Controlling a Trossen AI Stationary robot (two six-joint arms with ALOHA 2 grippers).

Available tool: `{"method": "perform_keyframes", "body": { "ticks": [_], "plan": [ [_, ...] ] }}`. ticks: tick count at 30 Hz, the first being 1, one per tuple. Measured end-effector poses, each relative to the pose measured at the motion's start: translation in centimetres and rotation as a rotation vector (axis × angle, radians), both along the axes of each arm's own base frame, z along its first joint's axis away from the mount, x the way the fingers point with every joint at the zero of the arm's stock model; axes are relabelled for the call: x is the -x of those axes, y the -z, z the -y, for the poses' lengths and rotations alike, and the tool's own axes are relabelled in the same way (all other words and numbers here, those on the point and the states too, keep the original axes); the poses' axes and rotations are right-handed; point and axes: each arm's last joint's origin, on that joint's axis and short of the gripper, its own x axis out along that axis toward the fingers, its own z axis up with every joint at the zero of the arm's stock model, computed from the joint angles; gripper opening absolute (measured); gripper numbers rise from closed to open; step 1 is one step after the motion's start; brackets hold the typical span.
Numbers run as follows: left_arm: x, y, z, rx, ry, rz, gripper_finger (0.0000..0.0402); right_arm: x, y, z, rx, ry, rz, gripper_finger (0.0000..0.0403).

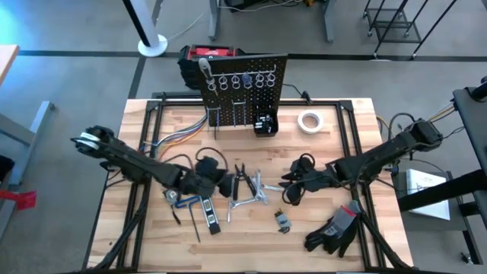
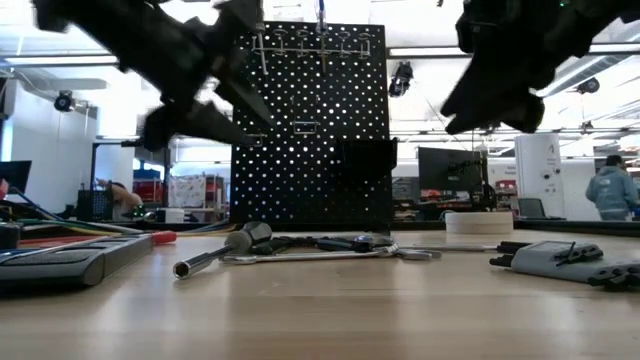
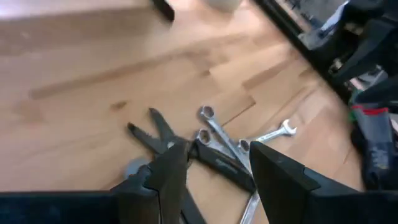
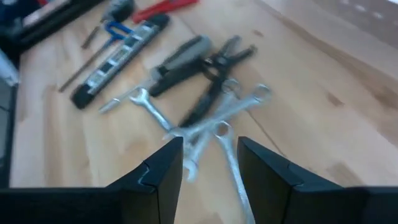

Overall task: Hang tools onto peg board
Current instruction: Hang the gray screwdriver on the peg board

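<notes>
A pile of tools lies at the table's middle: black pliers (image 1: 242,180) and several silver wrenches (image 1: 256,192), which also show in the left wrist view (image 3: 217,134) and the right wrist view (image 4: 211,124). A small level (image 1: 211,215) and a blue-handled tool (image 1: 179,199) lie to the left of the pile. The black peg board (image 1: 243,80) stands upright at the far edge, with ring hooks along its top and a small black bin (image 1: 265,123). My left gripper (image 1: 223,184) is open, left of the pile and above the table. My right gripper (image 1: 292,187) is open, right of the pile.
A white tape roll (image 1: 308,121) lies right of the peg board. Black gloves (image 1: 335,232) lie at the near right. A red-and-black box (image 1: 204,58) stands behind the board. A small tool (image 1: 283,221) lies near the front. Coloured cables (image 1: 179,137) run at the far left.
</notes>
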Motion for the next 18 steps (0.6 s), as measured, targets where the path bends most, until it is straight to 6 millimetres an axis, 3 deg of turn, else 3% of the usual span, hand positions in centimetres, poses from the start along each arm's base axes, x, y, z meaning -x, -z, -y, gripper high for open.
{"method": "perform_keyframes", "body": {
  "ticks": [4, 10, 14, 18],
  "plan": [
    [-2.2, 1.3, -0.5, 0.054, 0.036, -0.101, 0.0165, 0.4, -0.1, 0.2, 0.009, 0.037, -0.008, 0.0137],
    [-3.9, 3.2, -2.0, 0.182, -0.004, -0.423, 0.0165, 0.4, 0.2, 0.1, 0.015, 0.034, -0.026, 0.0133],
    [-4.6, 2.6, -2.7, 0.173, -0.049, -0.613, 0.0177, 0.4, 0.7, 0.1, 0.030, 0.031, -0.058, 0.0136],
    [-6.1, 2.2, -2.8, 0.162, -0.060, -0.650, 0.0200, 0.5, 1.2, 0.1, 0.046, 0.029, -0.094, 0.0144]
  ]
}}
